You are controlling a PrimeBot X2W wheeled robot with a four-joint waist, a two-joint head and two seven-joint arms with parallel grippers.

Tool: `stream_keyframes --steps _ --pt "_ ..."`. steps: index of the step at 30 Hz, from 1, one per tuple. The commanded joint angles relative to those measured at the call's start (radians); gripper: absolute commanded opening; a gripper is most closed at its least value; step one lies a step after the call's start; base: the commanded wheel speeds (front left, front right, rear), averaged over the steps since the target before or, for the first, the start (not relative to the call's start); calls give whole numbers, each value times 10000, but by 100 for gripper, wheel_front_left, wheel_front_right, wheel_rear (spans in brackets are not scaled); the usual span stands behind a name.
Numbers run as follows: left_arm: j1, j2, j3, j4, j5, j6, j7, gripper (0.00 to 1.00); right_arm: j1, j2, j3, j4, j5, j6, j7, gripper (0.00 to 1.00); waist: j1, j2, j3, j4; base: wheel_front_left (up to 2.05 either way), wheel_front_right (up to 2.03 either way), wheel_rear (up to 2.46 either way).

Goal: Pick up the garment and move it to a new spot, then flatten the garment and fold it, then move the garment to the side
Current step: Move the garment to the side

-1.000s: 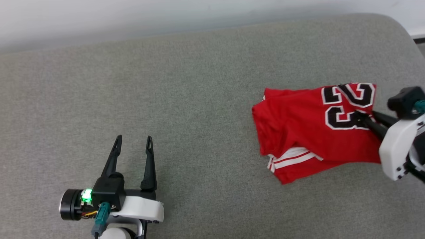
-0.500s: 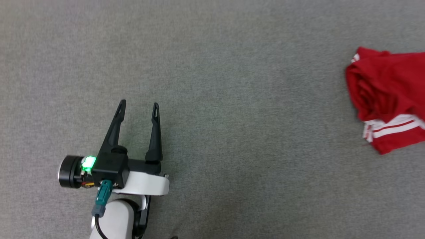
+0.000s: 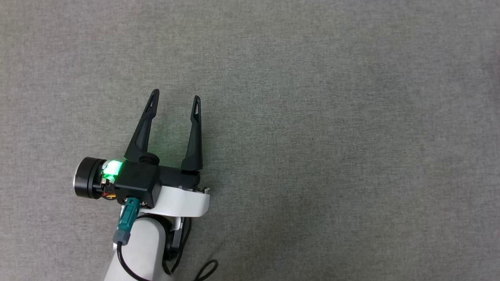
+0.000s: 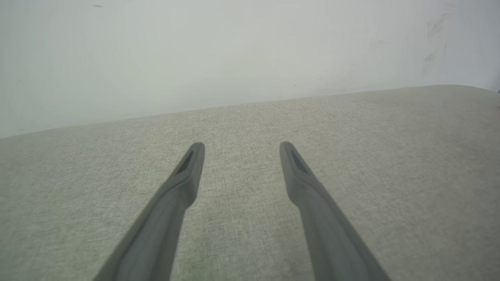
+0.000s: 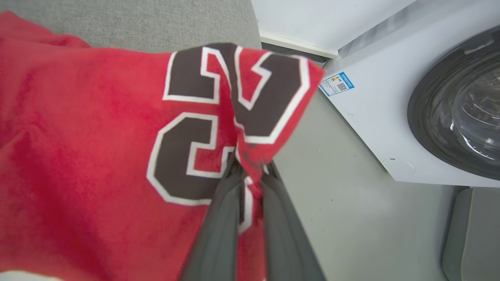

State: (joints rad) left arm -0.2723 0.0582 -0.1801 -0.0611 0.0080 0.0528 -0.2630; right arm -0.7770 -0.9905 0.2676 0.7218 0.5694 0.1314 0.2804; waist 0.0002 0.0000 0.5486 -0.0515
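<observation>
Head overhead, wrists low, oblique; share grey cushion (image 3: 312,117)

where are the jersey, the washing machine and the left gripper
jersey (image 5: 78,148), right wrist view, red cloth left of the number
washing machine (image 5: 371,125), right wrist view, white front panel beside the door
left gripper (image 3: 175,95), head view, midway between its open fingertips

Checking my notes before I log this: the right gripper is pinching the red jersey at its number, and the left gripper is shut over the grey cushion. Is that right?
Not quite. The left gripper is open, its two fingers spread apart with nothing between them, as the head view shows. The rest holds: it is over the grey cushion, and the right gripper is pinching the red jersey at its number.
</observation>
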Motion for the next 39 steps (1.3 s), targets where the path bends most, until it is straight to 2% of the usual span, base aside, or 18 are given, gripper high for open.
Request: stream_keyframes --steps 1,3,4,5,6,17,26,32,39 --pt "-80 62 -8 -44 7 49 -22 100 -204 141 -92 229 -182 -18 -84 0 -2 0 44 66 0 0 0" --pt "-64 62 -20 -55 -20 88 -22 100 -330 277 -185 383 -346 -18 -175 0 -2 0 30 86 0 0 0" --pt "-44 61 -22 -56 -26 98 -22 100 -348 376 -215 459 -400 -16 -177 28 -2 0 5 94 0 0 0" --pt "-17 63 -23 -41 -41 126 -22 100 -356 468 -249 537 -461 -16 -200 81 -2 0 -39 98 0 0 0" --pt "19 64 -22 -15 -59 151 -22 100 -401 538 -294 615 -581 -18 -286 100 -2 0 -103 102 0 0 0" --pt "746 49 37 245 -226 342 -22 100 -185 1283 -660 507 -1922 -18 -1786 100 -2 0 -1536 96 0 0 0" --pt "1703 25 240 447 -406 427 -22 100 430 2804 -2628 -126 -2843 -16 -4672 100 -2 0 -3050 253 0 0 0" --pt "2395 14 443 458 -486 387 -22 100 1421 4169 -3465 -1680 -3574 -15 -5295 100 -2 0 -3792 456 0 0 0" --pt "2904 29 663 502 -496 330 -21 100 3128 5578 -3641 -4115 -3924 -15 -5417 100 -2 0 -4400 689 0 0 0"
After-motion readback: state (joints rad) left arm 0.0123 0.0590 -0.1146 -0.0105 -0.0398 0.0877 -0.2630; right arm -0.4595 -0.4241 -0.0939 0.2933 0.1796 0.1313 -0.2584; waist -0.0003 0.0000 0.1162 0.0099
